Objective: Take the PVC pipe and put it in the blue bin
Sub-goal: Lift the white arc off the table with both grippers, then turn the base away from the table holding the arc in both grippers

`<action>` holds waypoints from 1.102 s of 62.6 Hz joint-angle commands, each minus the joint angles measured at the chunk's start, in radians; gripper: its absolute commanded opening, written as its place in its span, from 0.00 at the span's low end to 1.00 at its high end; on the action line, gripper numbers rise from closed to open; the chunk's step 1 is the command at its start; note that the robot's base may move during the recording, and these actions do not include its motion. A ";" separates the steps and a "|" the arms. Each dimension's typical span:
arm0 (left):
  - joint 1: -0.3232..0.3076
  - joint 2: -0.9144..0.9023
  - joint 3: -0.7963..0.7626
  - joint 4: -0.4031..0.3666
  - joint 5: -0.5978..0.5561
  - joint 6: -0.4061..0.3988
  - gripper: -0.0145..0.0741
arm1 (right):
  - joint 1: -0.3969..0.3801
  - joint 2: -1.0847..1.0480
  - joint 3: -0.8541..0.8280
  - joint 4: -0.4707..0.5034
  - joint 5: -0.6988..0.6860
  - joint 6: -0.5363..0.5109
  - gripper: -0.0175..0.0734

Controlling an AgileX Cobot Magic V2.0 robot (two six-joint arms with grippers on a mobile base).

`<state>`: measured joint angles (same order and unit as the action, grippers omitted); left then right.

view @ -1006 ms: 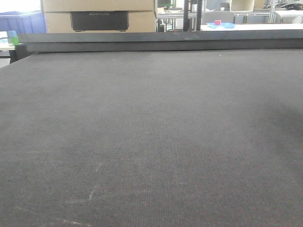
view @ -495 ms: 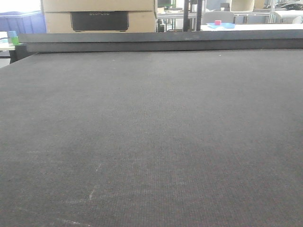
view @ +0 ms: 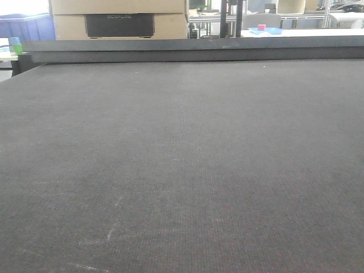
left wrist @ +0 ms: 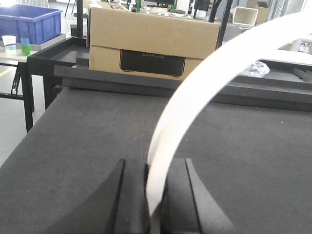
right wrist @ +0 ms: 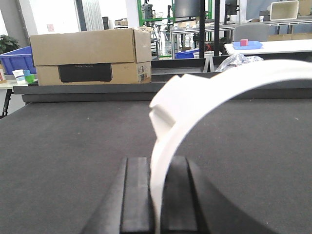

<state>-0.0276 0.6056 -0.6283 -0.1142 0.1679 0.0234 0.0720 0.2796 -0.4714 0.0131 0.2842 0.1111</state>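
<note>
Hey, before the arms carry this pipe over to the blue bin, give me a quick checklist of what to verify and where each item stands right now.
1. Hold of the left gripper on the white pipe: ok, it sits between the fingers.
2. Hold of the right gripper: ok, a white curved piece sits between its fingers.
3. One pipe or two: cannot tell.
4. Location of the blue bin: ok, far left, beyond the table.
5. Room inside the bin: cannot tell, its inside is hidden.
6. Route: probably ok if kept left of the cardboard box at the table's far edge.
</note>
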 commanded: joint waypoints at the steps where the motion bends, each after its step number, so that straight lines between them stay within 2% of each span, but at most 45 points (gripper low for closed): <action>1: 0.005 -0.020 -0.002 0.024 -0.029 0.001 0.04 | 0.001 -0.003 -0.001 -0.013 -0.023 -0.009 0.02; 25: 0.005 -0.106 -0.002 0.038 0.001 0.001 0.04 | 0.001 -0.003 -0.001 -0.013 -0.021 -0.009 0.02; 34: -0.047 -0.143 -0.002 0.031 0.046 0.001 0.04 | 0.001 -0.003 -0.001 -0.013 -0.024 -0.009 0.02; 40: -0.079 -0.151 -0.002 0.076 0.053 0.001 0.04 | 0.001 -0.003 -0.001 -0.013 -0.024 -0.009 0.02; 69: -0.077 -0.151 -0.002 0.083 0.047 0.001 0.04 | 0.001 -0.003 -0.001 -0.013 -0.024 -0.009 0.02</action>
<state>-0.1000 0.4625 -0.6283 -0.0331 0.2339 0.0253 0.0720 0.2796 -0.4708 0.0113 0.2842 0.1079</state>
